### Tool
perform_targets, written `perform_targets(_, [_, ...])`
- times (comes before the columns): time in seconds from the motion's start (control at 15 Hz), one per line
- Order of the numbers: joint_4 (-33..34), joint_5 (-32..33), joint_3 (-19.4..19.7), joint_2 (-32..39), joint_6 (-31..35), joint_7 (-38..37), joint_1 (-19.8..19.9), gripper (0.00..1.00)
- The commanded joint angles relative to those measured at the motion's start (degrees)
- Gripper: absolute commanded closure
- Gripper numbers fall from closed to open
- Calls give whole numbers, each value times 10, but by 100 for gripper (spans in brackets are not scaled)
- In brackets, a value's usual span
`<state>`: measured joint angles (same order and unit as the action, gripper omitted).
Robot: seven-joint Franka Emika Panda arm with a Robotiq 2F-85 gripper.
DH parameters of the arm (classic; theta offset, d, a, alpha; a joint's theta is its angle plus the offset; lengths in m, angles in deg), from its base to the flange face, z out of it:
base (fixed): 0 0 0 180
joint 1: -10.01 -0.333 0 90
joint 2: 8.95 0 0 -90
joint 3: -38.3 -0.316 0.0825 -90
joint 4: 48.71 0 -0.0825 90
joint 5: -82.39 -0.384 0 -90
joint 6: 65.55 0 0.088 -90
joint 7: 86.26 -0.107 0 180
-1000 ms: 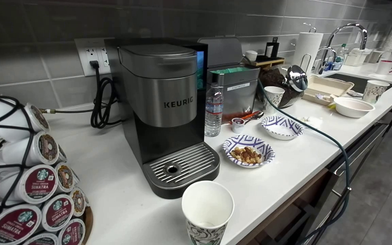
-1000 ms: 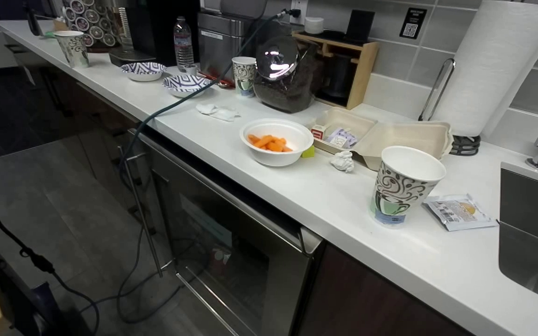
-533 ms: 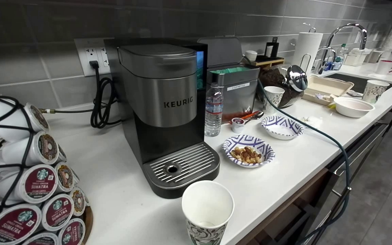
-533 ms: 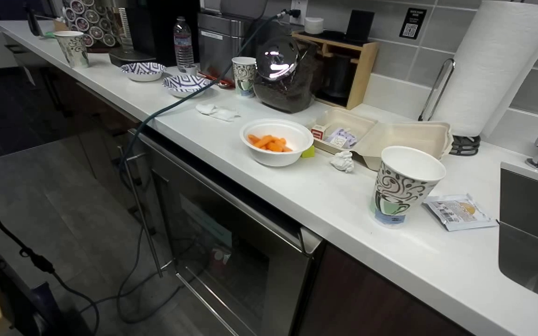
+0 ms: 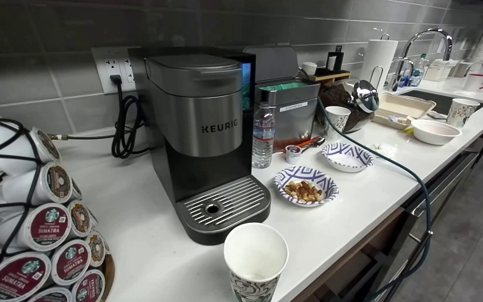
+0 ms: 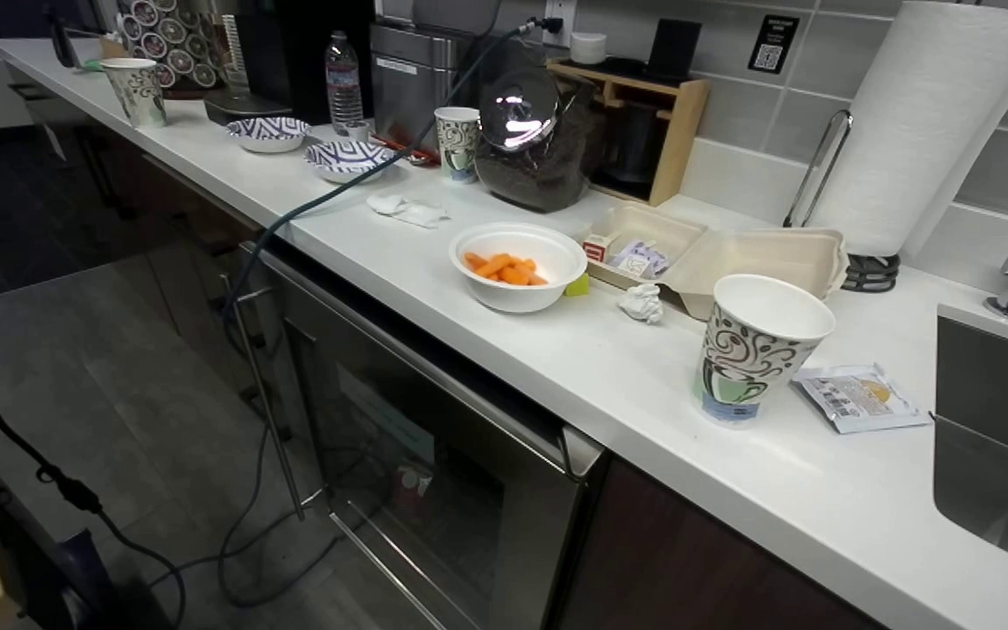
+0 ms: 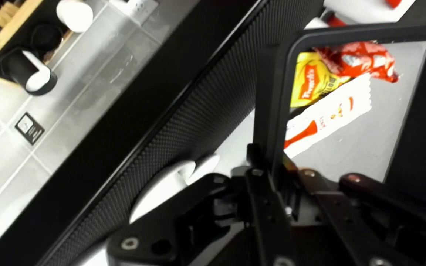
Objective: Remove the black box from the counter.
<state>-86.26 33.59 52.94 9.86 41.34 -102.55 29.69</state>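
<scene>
The black box (image 7: 272, 85) fills the right of the wrist view. It has low black walls and a light grey floor holding a yellow packet (image 7: 311, 81), a red wrapper (image 7: 364, 61) and a white packet (image 7: 331, 114). My gripper (image 7: 272, 159) is shut on the box's near left wall, one finger on each side. The fingertips are partly dark and blurred. The white counter (image 5: 141, 243) runs along the grey tiled wall and also shows in an exterior view (image 6: 819, 507). Neither the black box nor my gripper shows in the exterior views.
A broad black ribbed band (image 7: 154, 122) crosses the wrist view beside the box. On the counter stand a Keurig machine (image 5: 208, 126), a paper cup (image 5: 256, 251), patterned bowls (image 5: 283, 180), a carrot bowl (image 6: 517, 293) and another cup (image 6: 762, 350). A cable (image 6: 320, 197) hangs over the edge.
</scene>
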Motion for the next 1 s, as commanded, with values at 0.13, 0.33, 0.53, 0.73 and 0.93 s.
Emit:
perform_targets(0.13, [104,151,-42,44,53,-18,-5,97])
perform_targets(0.33, [130,163,-93,55,31,-24,5,97])
perform_targets(0.53, [149,142,-145,70,14,-10,12,97])
perform_targets(0.73, [105,148,-181,47,1,54,14,97])
perform_targets(0.93, [121,146,-197,56,-82,83,29,97])
